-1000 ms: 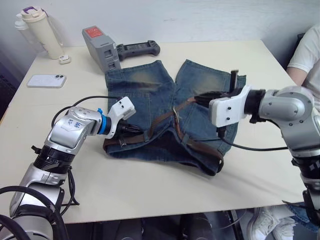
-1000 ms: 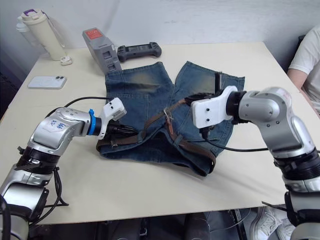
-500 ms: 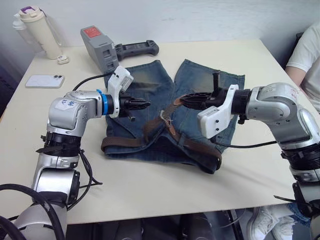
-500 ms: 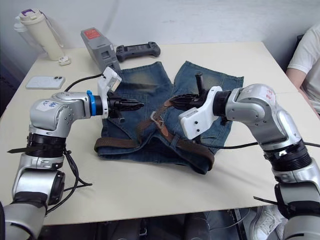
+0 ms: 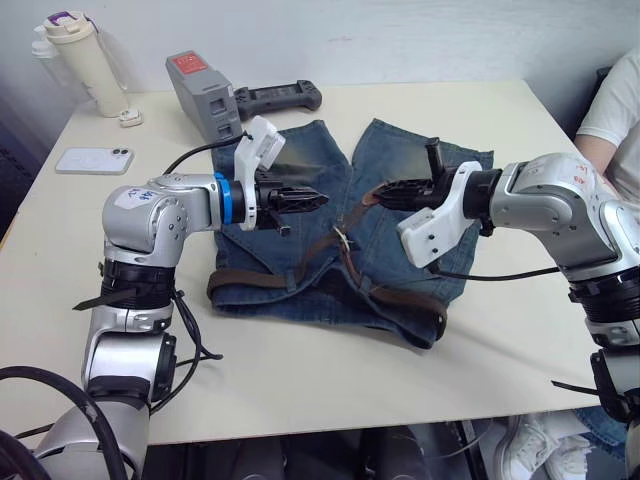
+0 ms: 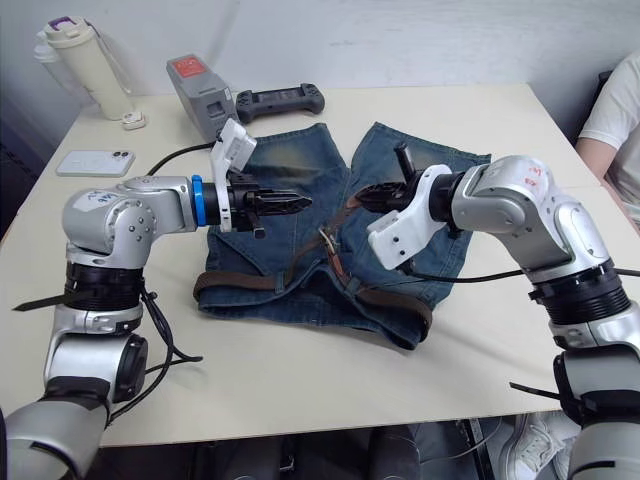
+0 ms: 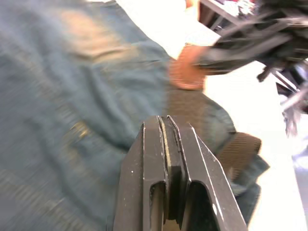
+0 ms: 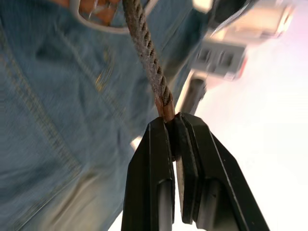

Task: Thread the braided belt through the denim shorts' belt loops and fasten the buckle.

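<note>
- Where the table (image 5: 300, 380) edge lies nearest the camera, its surface is bare; the shorts (image 5: 300, 180) lie flat near the table's middle, waistband toward the camera, legs pointing to the far side.
- Belt (image 5: 260, 279): it runs along the waistband from the shorts' left edge to their right edge, where it bends at the corner. One end rises from the waistband up over the middle of the shorts.
- Buckle (image 5: 341, 240): it sits on the belt just above the waistband, near the middle of the shorts.
- Right gripper (image 5: 385, 194): its fingers are closed on the free end of the belt, as the right wrist view shows with the braided strap leaving the fingertips (image 8: 166, 130). The gripper is raised above the shorts' right leg, and the strap slopes from it down to the buckle.
- Left gripper (image 5: 318, 198): its fingers are pressed together with nothing between them, as the left wrist view shows. It hangs above the shorts' left leg, tips pointing at the right gripper, near it but apart. The belt end lies just beyond the tips, not touching them.
- Far side, robot's left: a white phone (image 5: 93, 160), a small white case (image 5: 130, 118), a cream bottle (image 5: 80, 62), a grey battery pack (image 5: 205, 95) and a dark controller (image 5: 278, 97).
- Far right edge: a person's white sleeve (image 5: 615, 105).
</note>
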Available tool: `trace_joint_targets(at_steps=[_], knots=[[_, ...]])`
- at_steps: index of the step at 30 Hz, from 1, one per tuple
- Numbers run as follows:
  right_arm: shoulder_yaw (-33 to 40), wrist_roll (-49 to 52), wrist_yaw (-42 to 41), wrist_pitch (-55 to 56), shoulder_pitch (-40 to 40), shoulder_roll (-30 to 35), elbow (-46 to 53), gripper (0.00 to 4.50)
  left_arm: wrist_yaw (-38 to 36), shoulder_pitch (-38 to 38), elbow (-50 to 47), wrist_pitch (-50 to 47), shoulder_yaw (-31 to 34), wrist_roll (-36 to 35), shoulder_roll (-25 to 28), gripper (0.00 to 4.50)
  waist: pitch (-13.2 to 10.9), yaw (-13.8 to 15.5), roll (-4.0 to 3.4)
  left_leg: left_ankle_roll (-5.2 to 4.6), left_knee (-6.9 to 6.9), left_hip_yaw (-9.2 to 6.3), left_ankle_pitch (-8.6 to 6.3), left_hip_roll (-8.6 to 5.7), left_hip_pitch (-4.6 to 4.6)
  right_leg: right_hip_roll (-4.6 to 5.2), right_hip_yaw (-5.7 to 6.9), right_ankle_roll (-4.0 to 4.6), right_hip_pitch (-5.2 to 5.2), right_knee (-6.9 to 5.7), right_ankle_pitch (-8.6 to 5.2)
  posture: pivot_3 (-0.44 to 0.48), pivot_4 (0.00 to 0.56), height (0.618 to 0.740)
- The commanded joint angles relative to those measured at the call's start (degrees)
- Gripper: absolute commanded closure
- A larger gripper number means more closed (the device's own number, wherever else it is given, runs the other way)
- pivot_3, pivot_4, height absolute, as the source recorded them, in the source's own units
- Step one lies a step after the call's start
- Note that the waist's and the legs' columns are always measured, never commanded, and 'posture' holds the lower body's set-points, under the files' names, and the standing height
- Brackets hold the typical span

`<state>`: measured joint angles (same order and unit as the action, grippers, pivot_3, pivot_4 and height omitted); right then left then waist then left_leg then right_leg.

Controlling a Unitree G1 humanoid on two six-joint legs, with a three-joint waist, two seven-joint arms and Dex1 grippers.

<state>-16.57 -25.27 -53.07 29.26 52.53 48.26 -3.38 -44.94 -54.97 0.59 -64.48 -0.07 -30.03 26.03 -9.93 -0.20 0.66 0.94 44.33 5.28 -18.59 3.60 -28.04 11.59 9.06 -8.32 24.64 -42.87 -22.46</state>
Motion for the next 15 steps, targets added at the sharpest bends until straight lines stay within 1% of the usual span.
trace_joint_targets(at_steps=[1,6,8,10,15], knots=[[1.65,1.52,-0.77,-3.72,-0.25,-0.54,3.90,4.50,0.98,-0.03,-3.79,0.12,-1.46,-1.03,-1.06,4.44,0.00,-0.01,0.00,0.00,0.01,-0.01,0.00,0.00,0.00,0.00,0.00,0.00,-0.01,-0.01,0.00,0.000,0.150,0.650],[2.26,2.05,-0.93,-6.56,-0.98,-0.91,6.15,4.50,1.06,1.76,-4.41,2.78,-6.00,1.73,0.04,4.44,0.00,-0.01,0.00,0.00,0.01,0.02,0.00,0.00,0.00,0.00,-0.01,0.00,0.00,-0.01,0.00,0.000,0.150,0.650],[2.39,2.63,-1.10,-7.32,-1.22,-0.95,7.04,4.50,1.05,2.38,-3.73,4.92,-8.72,3.97,0.70,4.44,0.00,0.07,0.00,0.00,0.01,0.02,0.00,0.00,0.00,0.00,-0.01,0.00,0.01,-0.01,0.00,0.000,0.150,0.650],[2.58,3.18,-1.26,-7.85,-1.46,-0.95,7.67,4.50,1.29,2.77,-2.94,5.51,-9.67,4.80,0.69,4.44,0.00,0.15,0.00,0.00,0.03,0.00,0.00,-0.01,-0.01,0.00,0.00,0.00,0.00,-0.01,0.00,0.000,0.150,0.650],[3.27,4.23,-1.70,-8.50,-1.79,-0.50,8.57,4.50,-1.35,4.08,-2.36,6.81,-13.91,7.13,4.19,4.44,0.01,-0.02,-0.01,0.00,0.03,0.02,0.00,-0.01,0.01,0.00,-0.01,0.00,0.00,-0.01,0.00,0.000,0.150,0.650]])
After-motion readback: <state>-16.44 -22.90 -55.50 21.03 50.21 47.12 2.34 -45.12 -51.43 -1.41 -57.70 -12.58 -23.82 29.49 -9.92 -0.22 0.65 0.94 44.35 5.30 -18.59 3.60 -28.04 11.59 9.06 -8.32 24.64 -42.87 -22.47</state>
